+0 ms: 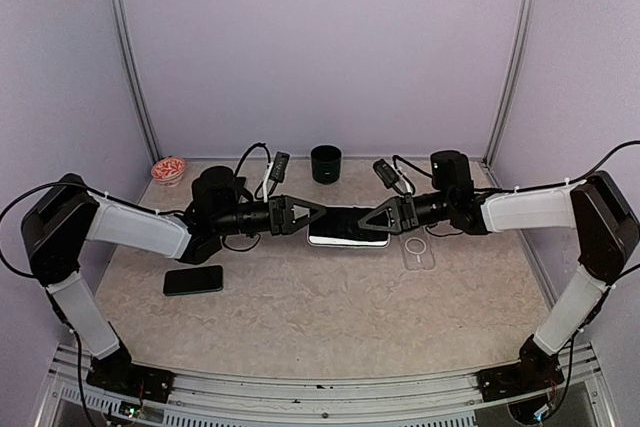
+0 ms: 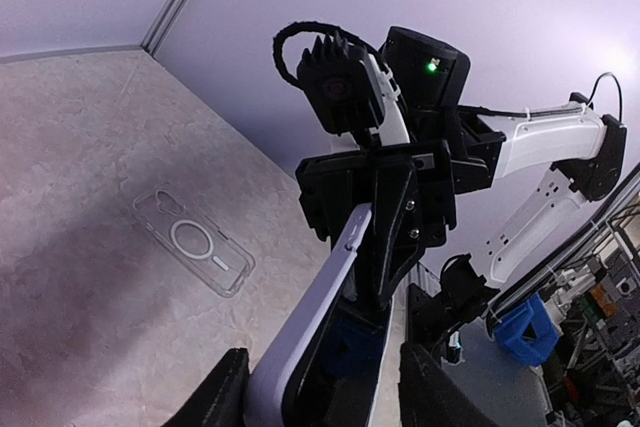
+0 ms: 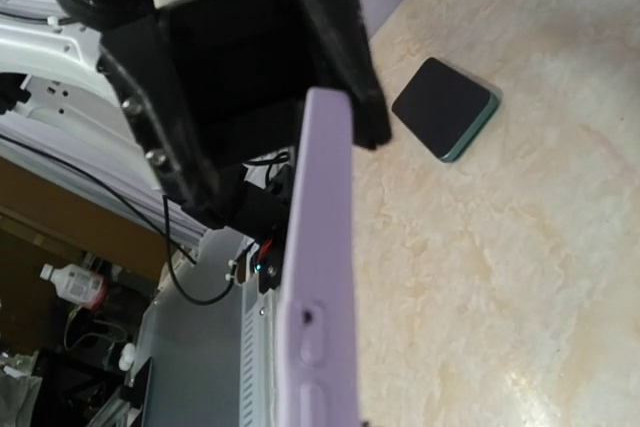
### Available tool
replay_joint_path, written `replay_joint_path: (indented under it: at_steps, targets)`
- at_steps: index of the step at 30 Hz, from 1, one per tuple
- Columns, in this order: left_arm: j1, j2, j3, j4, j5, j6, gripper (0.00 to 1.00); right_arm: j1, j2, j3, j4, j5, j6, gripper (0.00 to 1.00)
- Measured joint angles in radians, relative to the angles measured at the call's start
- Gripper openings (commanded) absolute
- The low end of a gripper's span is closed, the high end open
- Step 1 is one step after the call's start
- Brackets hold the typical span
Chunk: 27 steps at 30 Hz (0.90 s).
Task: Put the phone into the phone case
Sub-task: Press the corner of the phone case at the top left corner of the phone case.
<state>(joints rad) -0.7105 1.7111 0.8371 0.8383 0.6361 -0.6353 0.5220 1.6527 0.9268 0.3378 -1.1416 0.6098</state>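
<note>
Here, both my arms rise from the near edge of the bench (image 1: 330,317), elbows flung wide, forearms turned inward and nearly level, wrists facing each other. A second, dark phone (image 1: 193,280) lies flat near my left forearm. The clear phone case (image 1: 421,248) lies flat under my right wrist. My right fingers (image 1: 372,220) are clamped on one end of the lavender phone (image 1: 347,229), which is off the bench. My left fingers (image 1: 314,212) straddle its other end; whether they press it, I cannot tell. Farther back stand a black cup (image 1: 326,163) and a small bowl (image 1: 167,168).
</note>
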Motion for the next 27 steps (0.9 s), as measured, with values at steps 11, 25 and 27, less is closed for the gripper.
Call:
replay_joint_path:
  at_steps: [11,25,27]
  targets:
    - [0.002,0.005,0.006,-0.008,0.013,0.005,0.0,-0.002,0.0,0.005,-0.028,-0.029,-0.039,0.02]
    - [-0.005,-0.026,-0.005,-0.043,-0.059,0.024,0.71,0.001,0.0,0.029,-0.061,-0.017,-0.049,0.02]
    - [0.011,-0.042,-0.028,-0.023,-0.06,0.002,0.73,0.001,0.0,0.029,-0.068,-0.014,-0.052,0.02]
